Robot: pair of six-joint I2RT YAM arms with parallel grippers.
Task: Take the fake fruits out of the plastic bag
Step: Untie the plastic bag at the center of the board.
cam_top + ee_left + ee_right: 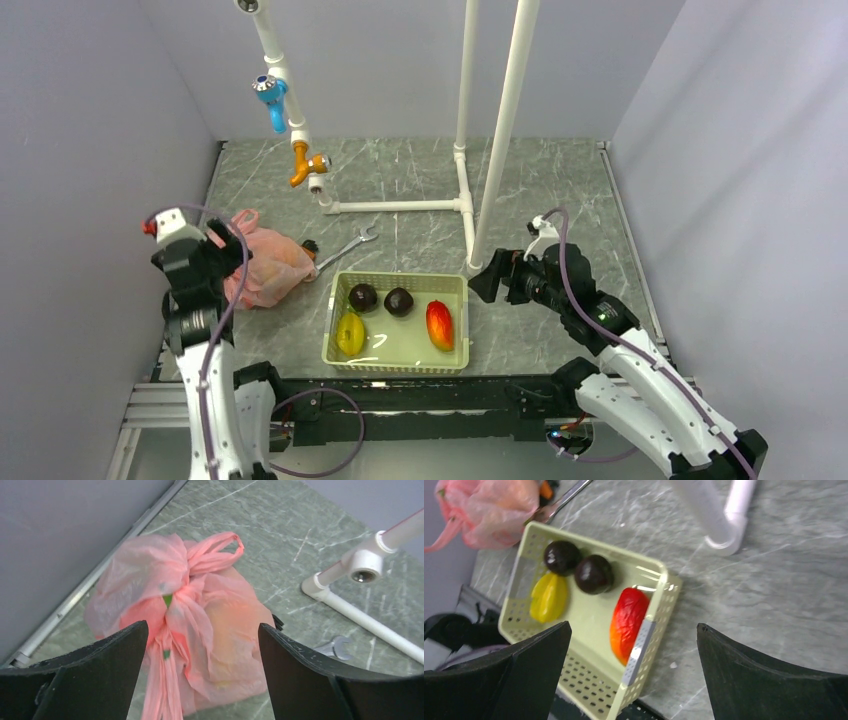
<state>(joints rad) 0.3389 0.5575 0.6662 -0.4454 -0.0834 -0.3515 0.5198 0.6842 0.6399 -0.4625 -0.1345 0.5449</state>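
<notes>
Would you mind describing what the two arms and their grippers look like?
The left arm and right arm have white lower links, black upper joints and a purple-grey cable. The left gripper and right gripper have broad, black, tapering fingers.

a pale green basket (398, 345) sits on the grey marbled surface (560, 190), holding two dark round fruits (363, 296) (399, 301) side by side and a red-orange mango-like fruit (439, 324) near its right wall. a wrench (345, 249) lies just behind the basket. a white pipe frame (398, 207) carries a blue tap (272, 95) and an orange tap (303, 165).
</notes>
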